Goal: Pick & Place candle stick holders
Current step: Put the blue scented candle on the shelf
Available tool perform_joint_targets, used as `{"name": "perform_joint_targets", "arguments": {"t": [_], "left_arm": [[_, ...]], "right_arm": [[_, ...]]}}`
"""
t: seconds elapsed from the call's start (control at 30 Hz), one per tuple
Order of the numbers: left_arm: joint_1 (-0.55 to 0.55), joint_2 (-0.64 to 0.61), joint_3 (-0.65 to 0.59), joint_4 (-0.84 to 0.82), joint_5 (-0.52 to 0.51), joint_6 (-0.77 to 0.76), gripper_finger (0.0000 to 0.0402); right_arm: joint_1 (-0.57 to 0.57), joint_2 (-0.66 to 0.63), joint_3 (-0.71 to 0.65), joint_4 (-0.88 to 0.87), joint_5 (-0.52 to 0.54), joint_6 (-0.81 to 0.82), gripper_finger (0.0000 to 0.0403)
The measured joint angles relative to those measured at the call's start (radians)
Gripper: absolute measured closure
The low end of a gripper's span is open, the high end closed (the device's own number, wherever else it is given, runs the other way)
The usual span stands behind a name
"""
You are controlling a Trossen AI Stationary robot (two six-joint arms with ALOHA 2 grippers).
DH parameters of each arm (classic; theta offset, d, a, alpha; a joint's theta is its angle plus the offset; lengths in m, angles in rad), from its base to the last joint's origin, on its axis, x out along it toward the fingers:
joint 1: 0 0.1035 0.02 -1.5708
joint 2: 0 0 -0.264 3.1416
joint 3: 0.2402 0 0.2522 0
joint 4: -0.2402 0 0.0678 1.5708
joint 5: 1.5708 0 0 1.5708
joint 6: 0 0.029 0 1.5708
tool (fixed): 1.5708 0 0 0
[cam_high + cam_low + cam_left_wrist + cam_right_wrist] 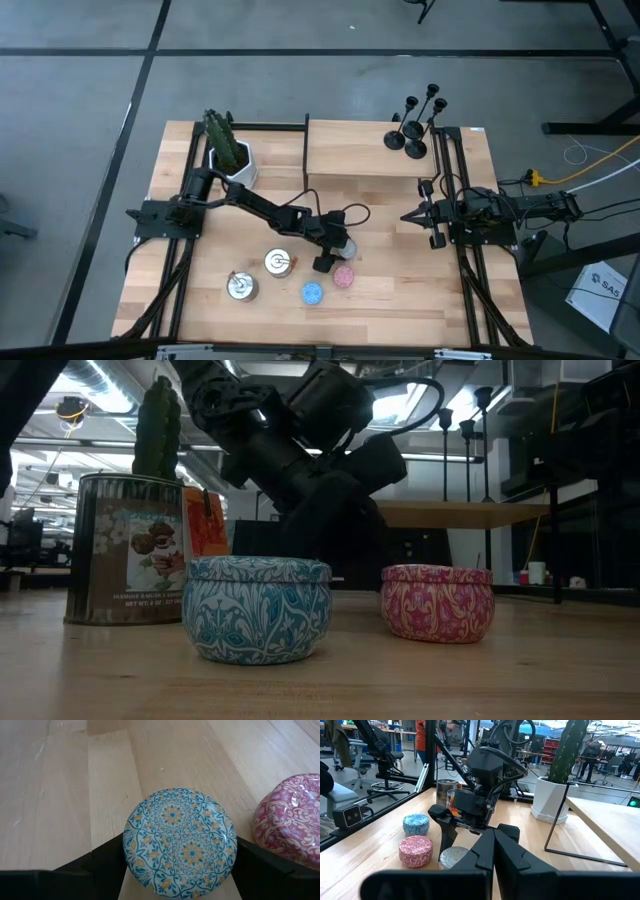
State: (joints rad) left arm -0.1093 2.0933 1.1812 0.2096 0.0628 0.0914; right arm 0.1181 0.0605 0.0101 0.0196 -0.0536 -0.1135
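Risk: my left gripper (338,254) sits closed on a patterned candle tin (180,837).
Moving could nudge the pink tin (292,825) just beside; candle stick holders (415,125) stand well apart, right gripper (408,215) pressed together.

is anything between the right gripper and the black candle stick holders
Nothing visible stands between them. In the high view the candle stick holders cluster on the raised wooden platform, beyond the shut right gripper, with only bare wood between. The tins and candles lie toward the left gripper.
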Motion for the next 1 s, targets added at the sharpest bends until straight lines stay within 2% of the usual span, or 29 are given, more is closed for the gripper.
{"name": "perform_joint_targets", "arguments": {"t": [0.6,1.0], "left_arm": [[0.000,-0.023,-0.002,-0.039,-0.007,-0.035,0.0113],[0.002,-0.120,-0.004,-0.089,-0.027,-0.037,0.0113]], "right_arm": [[0.000,0.000,0.000,0.000,0.000,0.000,0.0392],[0.000,0.000,0.000,0.000,-0.001,0.000,0.0392]]}}
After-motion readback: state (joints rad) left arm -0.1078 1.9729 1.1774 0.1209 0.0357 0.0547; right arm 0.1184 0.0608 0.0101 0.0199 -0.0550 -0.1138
